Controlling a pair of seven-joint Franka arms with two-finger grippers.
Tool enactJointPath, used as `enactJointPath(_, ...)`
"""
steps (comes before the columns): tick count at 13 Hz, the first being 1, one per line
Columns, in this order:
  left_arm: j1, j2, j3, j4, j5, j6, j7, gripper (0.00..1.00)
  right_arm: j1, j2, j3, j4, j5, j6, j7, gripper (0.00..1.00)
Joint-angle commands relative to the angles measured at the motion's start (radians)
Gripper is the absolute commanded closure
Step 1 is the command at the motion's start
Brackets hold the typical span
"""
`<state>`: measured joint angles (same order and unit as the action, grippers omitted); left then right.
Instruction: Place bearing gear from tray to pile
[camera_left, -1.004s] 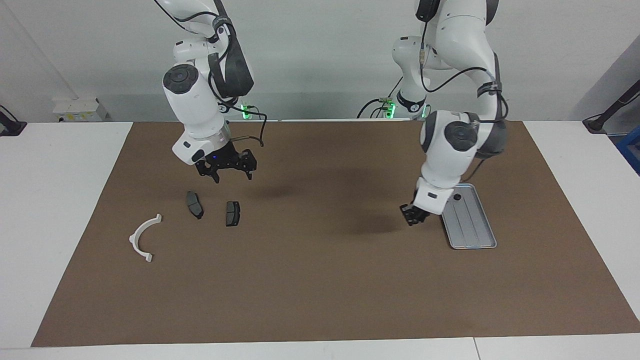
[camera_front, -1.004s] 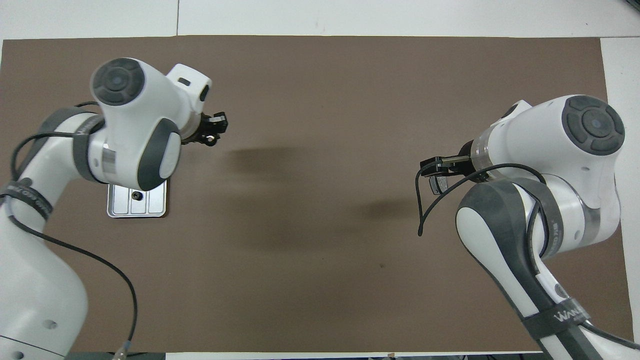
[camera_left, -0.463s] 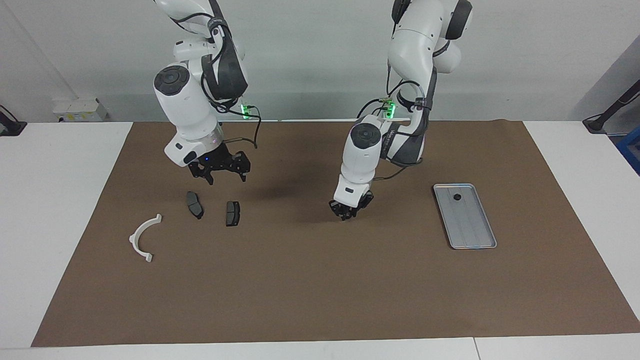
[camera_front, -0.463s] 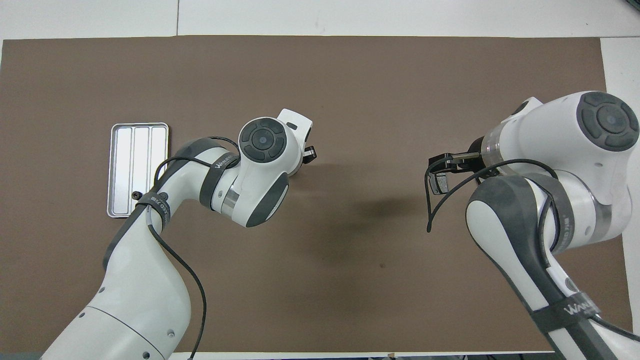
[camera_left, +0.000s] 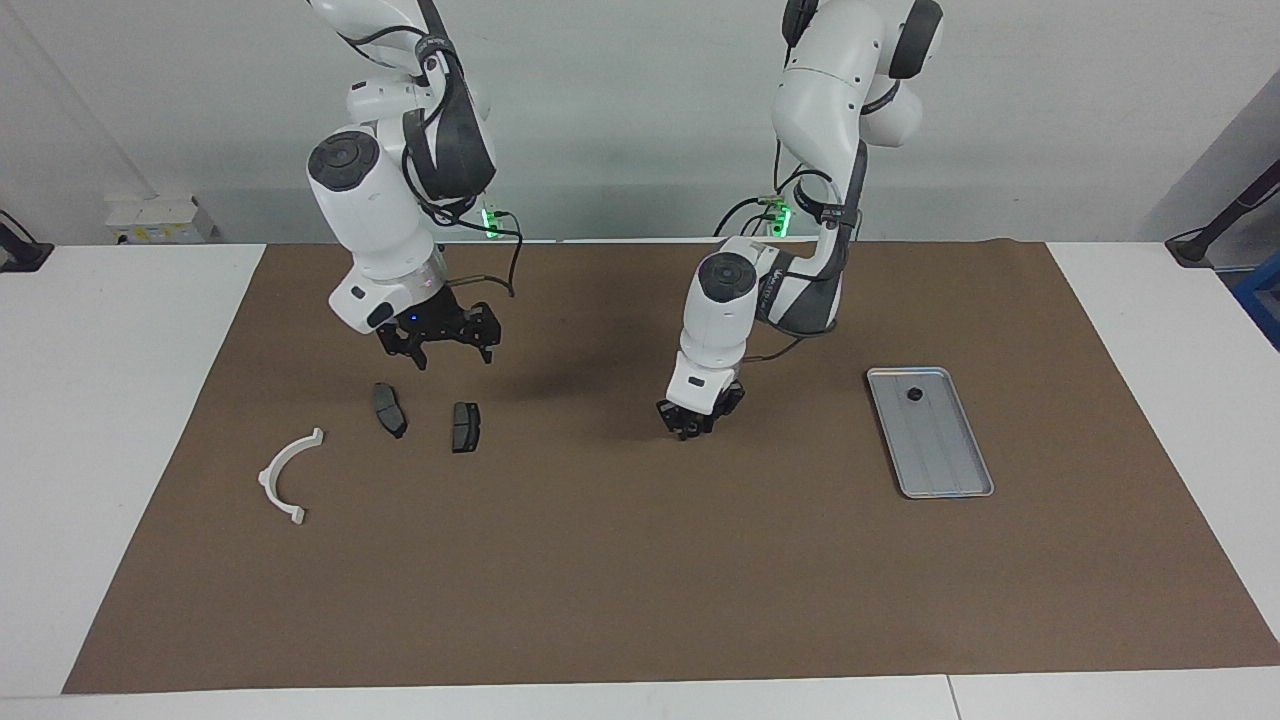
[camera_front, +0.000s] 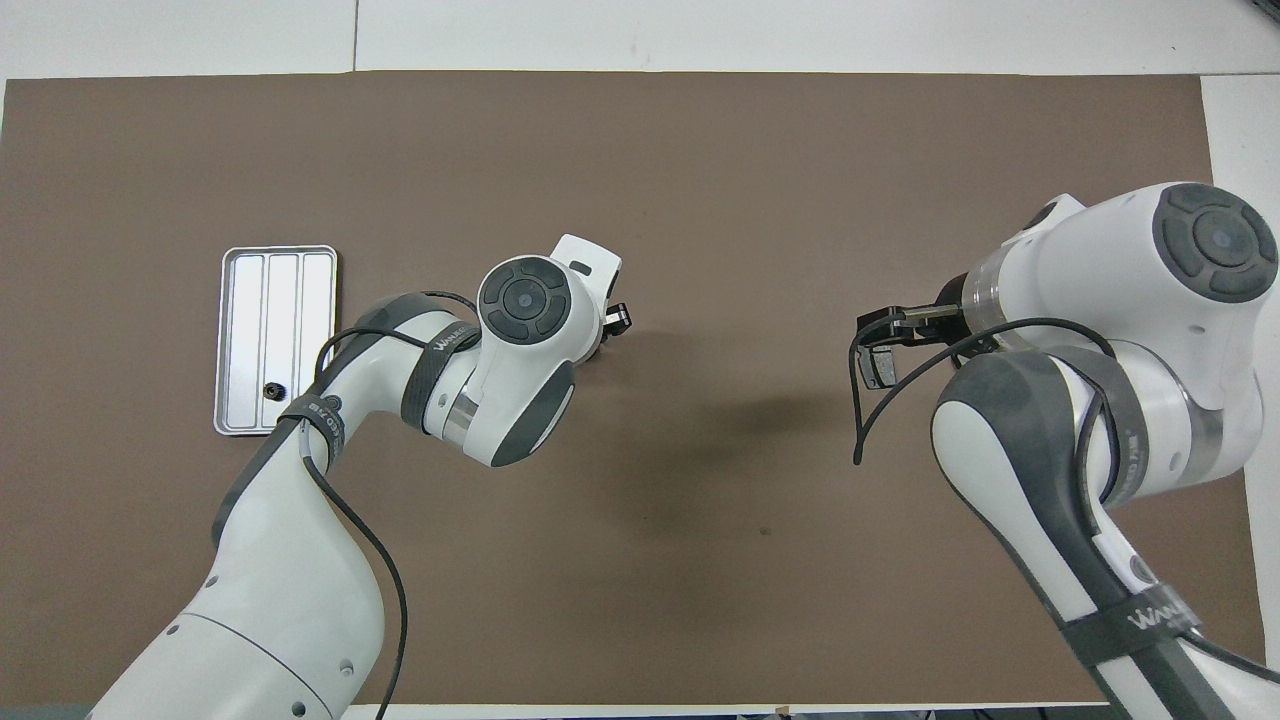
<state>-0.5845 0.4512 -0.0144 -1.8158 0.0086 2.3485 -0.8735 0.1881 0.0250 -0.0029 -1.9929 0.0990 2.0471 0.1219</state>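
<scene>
The silver-grey tray (camera_left: 940, 450) lies on the brown mat toward the left arm's end; it also shows in the overhead view (camera_front: 285, 300). A small black bearing gear (camera_left: 913, 394) sits in the tray's end nearer the robots, also seen from overhead (camera_front: 271, 390). The pile lies toward the right arm's end: a white half-ring bracket (camera_left: 290, 475) and two dark brake pads (camera_left: 389, 410) (camera_left: 465, 426). My right gripper (camera_left: 445, 350) hangs open and empty over the brake pads. My left gripper (camera_left: 697, 425) is low over the mat's middle, well apart from the tray.
The brown mat (camera_left: 640, 580) covers most of the white table. In the overhead view the right arm (camera_front: 1100, 330) hides the pile. A small white box (camera_left: 160, 220) stands at the table's edge near the wall.
My left gripper swung away from beside the tray to over the mat's middle, then nearly stopped. The gear stayed in the tray. My right gripper shifted slightly toward its own end.
</scene>
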Motion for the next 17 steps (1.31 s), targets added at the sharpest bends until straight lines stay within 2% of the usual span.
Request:
enactJointPath(1,0.023,-0.055,0.017,0.001,0.016,-0.038,-0.007,0.00,-0.004,0.007,0.006,0.008,0.007,0.008,-0.004,0.00)
enactJointPath(3,0.096,-0.159,0.016,-0.075,0.016,-0.084,0.100,0.00,0.008,0.006,0.008,0.008,0.005,0.008,0.068,0.00)
enactJointPath(5,0.190,-0.296,0.016,-0.222,0.016,-0.141,0.322,0.00,0.071,0.007,0.008,0.008,0.005,0.013,0.221,0.00)
enactJointPath(7,0.283,-0.371,0.016,-0.319,0.016,-0.152,0.488,0.00,0.138,0.022,0.008,0.019,0.004,0.016,0.365,0.00)
enactJointPath(11,0.440,-0.413,0.016,-0.402,0.016,-0.155,0.720,0.00,0.261,0.130,0.006,0.112,-0.041,0.013,0.571,0.00)
enactJointPath(13,0.514,-0.422,0.013,-0.431,0.016,-0.135,0.815,0.00,0.309,0.202,0.008,0.190,-0.067,0.002,0.671,0.00)
enactJointPath(17,0.575,-0.424,0.013,-0.468,0.016,-0.037,0.846,0.19,0.359,0.314,0.004,0.302,-0.074,0.001,0.740,0.00)
